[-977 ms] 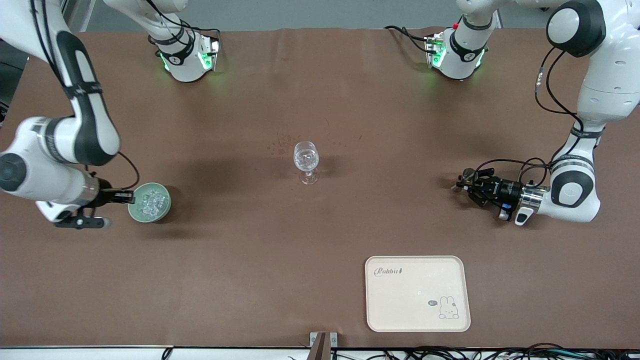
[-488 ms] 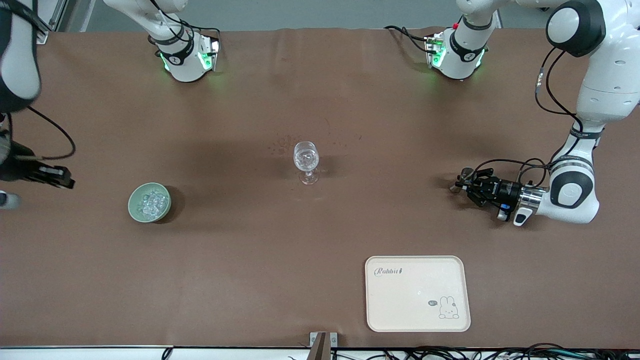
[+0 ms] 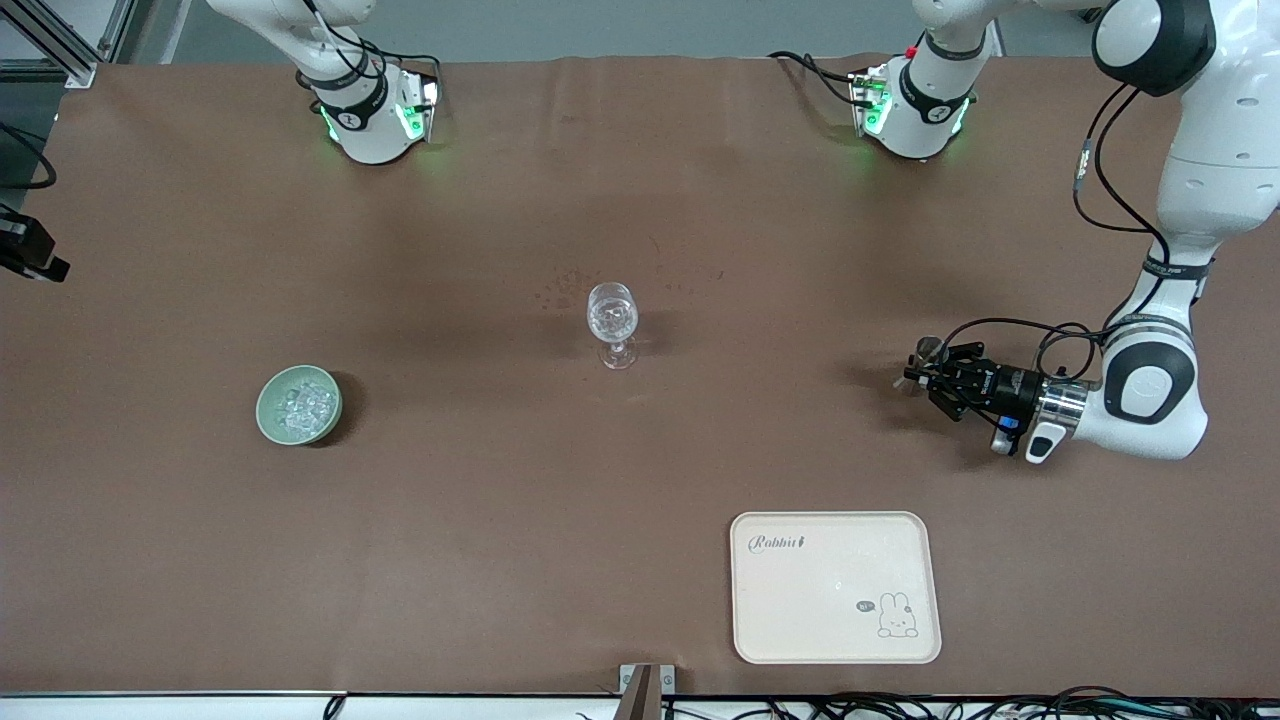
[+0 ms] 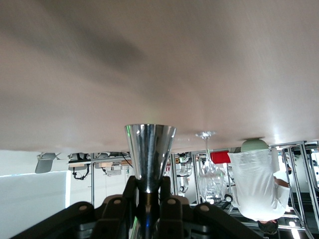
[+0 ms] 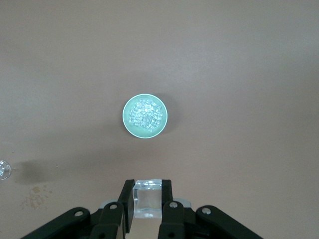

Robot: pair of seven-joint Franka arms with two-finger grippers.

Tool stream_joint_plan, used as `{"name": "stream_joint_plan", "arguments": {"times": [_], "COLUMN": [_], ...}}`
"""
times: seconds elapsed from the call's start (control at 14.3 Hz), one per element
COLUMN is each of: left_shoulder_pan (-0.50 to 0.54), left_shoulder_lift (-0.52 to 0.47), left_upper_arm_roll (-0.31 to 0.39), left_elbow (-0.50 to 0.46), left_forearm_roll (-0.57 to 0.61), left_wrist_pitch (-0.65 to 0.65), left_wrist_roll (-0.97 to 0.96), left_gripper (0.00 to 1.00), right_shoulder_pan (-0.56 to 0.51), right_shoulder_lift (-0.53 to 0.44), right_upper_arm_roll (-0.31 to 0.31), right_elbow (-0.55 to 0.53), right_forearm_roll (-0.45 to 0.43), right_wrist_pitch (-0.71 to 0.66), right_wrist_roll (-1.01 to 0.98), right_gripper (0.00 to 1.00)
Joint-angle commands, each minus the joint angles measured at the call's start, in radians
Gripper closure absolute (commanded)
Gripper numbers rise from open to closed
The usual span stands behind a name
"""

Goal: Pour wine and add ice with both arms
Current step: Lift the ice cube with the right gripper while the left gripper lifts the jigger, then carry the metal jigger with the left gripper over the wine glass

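Right gripper: held high over the table at the right arm's end, directly above the bowl in its wrist view; its two fingers are pressed against a single ice cube, which is clamped between them.
Bowl: a pale green bowl is seen in the lower middle band of the front frame, toward the right arm's end of the table; it stands upright on the table.
Ice: a heap of small clear cubes is held in the bowl, filling most of it; the same heap is seen at the centre of the right wrist view.
Wine glass: a clear stemmed glass is placed upright at the centre of the front frame, well apart from the bowl and from both grippers.
Tray: a cream tray printed with a rabbit is laid flat in the lower part of the front frame, nearer to the camera than the glass, toward the left arm's end.
Left gripper: kept low over the table at the left arm's end, pointed toward the glass; its fingers are drawn narrow around the base of a metal cup.
Metal cup: a shiny cone-shaped cup is gripped at its narrow end, its wide mouth turned away from the gripper.
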Motion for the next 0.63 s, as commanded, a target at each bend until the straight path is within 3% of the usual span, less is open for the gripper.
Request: {"name": "stream_joint_plan", "arguments": {"times": [0.0, 0.56], "left_shoulder_pan": [-0.001, -0.029], "left_shoulder_lift": [-0.082, -0.168], "left_upper_arm_roll": [-0.068, -0.315], "left_elbow": [-0.01, -0.012], "left_forearm_roll": [-0.012, -0.002], "left_wrist_pitch": [-0.015, 0.13], "left_wrist_roll": [-0.112, -0.485], "left_gripper": [1.0, 1.0], "right_shoulder_pan": [-0.004, -0.004], "right_shoulder_lift": [0.006, 0.008], "right_upper_arm_roll": [0.002, 0.002], "right_elbow": [-0.001, 0.002], "right_forearm_roll": [0.007, 0.01], "right_wrist_pitch": [0.003, 0.003], "right_wrist_roll": [0.018, 0.018], "right_gripper": [0.99, 0.99]}}
